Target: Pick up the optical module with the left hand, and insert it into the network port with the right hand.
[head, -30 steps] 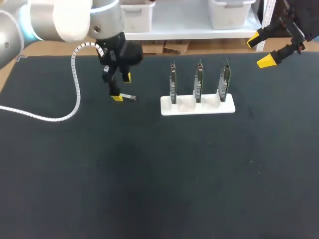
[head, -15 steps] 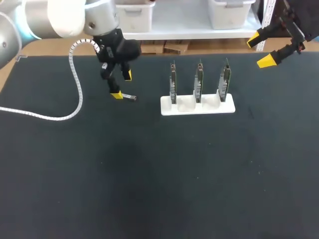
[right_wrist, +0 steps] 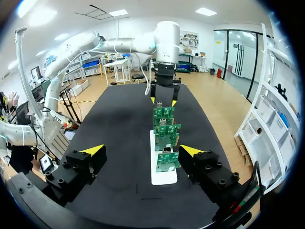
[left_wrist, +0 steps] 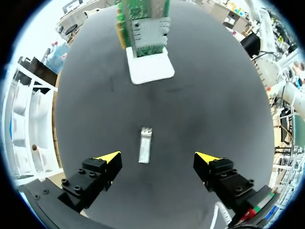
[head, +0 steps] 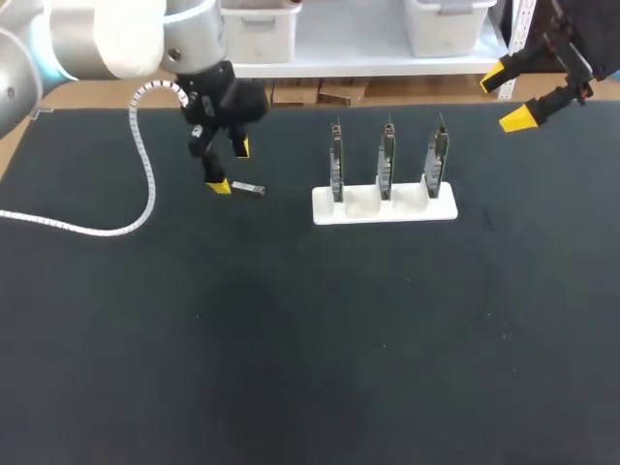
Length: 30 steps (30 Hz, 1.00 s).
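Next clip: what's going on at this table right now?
The left gripper hangs open just above the small silver optical module. The module lies flat on the black table, between the yellow-tipped fingers but untouched. The right gripper is open and empty, raised off to the side. It faces the white stand that holds three upright green circuit boards. Nothing has been picked up yet.

Matte black desk, plain. Silver-grey optical module, upper left of centre. White base with three green boards, upper middle; grey metal network port on the nearest board ahead of the left fingers. Left fingers black, tips bright yellow; right fingers likewise, upper right corner. Left arm white and grey, pale blue ring, upper left. White spiral-wrapped cable, left side.
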### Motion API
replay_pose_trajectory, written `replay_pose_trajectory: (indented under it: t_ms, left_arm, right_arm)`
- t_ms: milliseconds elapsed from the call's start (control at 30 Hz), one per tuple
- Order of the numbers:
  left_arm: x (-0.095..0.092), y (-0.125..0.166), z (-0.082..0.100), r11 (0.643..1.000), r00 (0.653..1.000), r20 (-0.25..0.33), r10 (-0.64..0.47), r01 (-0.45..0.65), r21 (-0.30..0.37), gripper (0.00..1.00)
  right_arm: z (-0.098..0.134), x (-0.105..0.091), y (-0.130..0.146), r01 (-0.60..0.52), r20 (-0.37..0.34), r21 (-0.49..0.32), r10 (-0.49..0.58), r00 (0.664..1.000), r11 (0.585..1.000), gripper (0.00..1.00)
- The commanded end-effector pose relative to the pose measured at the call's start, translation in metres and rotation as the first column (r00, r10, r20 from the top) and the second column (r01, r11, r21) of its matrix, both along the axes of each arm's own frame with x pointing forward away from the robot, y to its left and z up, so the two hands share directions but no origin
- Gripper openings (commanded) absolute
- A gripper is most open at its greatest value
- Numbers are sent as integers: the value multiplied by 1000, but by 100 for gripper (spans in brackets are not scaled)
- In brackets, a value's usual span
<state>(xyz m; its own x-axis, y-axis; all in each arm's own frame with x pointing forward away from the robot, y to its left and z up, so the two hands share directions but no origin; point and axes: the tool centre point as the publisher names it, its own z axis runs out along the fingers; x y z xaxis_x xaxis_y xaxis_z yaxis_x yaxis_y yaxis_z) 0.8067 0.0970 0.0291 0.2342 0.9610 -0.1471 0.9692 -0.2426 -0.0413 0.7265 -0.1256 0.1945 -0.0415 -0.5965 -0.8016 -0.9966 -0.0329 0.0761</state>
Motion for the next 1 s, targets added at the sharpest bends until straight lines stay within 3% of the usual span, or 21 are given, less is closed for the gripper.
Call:
replay_pose_trajectory:
  t_ms: [33, 233, 367, 500, 1000]
  left_arm:
    - [7, -8, 3, 998, 999, 33, -3, 1, 67, 100]
    - [-9, -16, -2, 995, 999, 28, -20, 17, 96, 100]
    - [-16, -14, -15, 991, 1000, -3, -22, 22, 135, 100]
    - [-12, -11, -21, 985, 1000, 17, -17, 13, 173, 100]
    - [15, -2, -33, 980, 1000, 27, 15, -20, 197, 100]
  right_arm:
    - [0, -1, 0, 1, 2, 0, -1, 1000, 1000, 100]
    - [0, -1, 0, 1, 2, 0, -1, 1000, 1000, 100]
    - [0, -1, 0, 1, 2, 0, -1, 1000, 1000, 100]
    - [0, -1, 0, 1, 2, 0, -1, 1000, 1000, 100]
    - [0, -1, 0, 1, 2, 0, -1, 1000, 1000, 100]
